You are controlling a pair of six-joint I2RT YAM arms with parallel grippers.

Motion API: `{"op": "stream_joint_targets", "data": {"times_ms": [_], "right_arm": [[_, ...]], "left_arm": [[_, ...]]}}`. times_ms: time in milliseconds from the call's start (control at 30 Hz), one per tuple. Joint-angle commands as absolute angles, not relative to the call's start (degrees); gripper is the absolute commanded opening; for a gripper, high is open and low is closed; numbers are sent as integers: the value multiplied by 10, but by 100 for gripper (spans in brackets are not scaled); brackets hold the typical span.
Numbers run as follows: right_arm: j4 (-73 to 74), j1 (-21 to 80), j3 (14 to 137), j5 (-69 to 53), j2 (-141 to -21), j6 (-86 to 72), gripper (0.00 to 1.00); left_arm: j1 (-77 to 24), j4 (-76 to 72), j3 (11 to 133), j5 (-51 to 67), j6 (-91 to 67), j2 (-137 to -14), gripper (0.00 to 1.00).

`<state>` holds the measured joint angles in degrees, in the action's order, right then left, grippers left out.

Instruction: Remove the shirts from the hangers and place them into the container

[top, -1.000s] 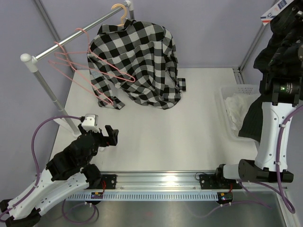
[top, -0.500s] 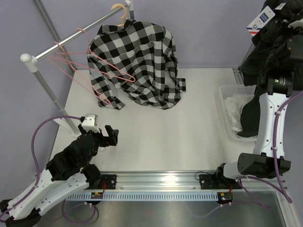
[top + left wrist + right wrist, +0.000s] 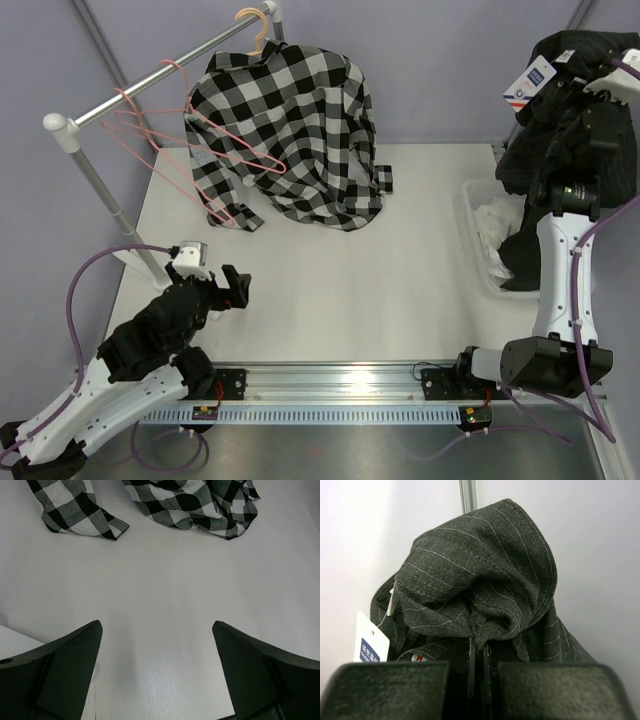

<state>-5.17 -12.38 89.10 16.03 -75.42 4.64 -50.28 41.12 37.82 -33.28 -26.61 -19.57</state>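
Lower now than a second ago, the dark striped shirt [image 3: 560, 120] has been carried down and leftward, its paper tag [image 3: 528, 84] shifting with it; everything else has stayed put.

At far left, bare pink hangers [image 3: 140, 128] dangle from the rail [image 3: 150, 85]. Beside them the checked shirt [image 3: 290, 130] hangs on its beige hanger [image 3: 257, 30], its hem and a sleeve pooling on the surface [image 3: 380, 280]. It is not yet removed.

The left end effector [image 3: 157, 675] rests low near the rail post, fingers spread wide and empty, aimed at that hem, probably waiting its turn.

The basket [image 3: 472, 225] at right holds the white shirt [image 3: 495, 225]. Above it, the right end effector [image 3: 477, 667] is clamped on a bunched fold of the dark shirt, likely lowering it toward the basket before the drop.
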Motion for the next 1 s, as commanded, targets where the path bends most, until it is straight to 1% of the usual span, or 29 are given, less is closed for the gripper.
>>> {"op": "stream_joint_targets", "data": {"times_ms": [0,233,367,567,700,800,967], "right_arm": [[-104,-125,849,200,-690,33,0],[-72,-126,703,278,-618,4,0],[-23,-128,645,352,-577,-90,0],[60,-132,563,376,-520,-184,0],[79,-136,536,383,-530,-217,0],[97,-148,540,376,-564,-242,0],[205,-184,585,352,-636,-319,0]], "left_arm": [[-501,394,374,-323,-267,-190,99],[-501,395,374,-316,-264,-172,99],[-501,395,374,-312,-263,-167,99],[-501,394,373,-304,-263,-156,99],[-501,394,373,-301,-263,-155,99],[-501,394,373,-301,-263,-151,99],[-501,394,372,-305,-263,-147,99]]}}
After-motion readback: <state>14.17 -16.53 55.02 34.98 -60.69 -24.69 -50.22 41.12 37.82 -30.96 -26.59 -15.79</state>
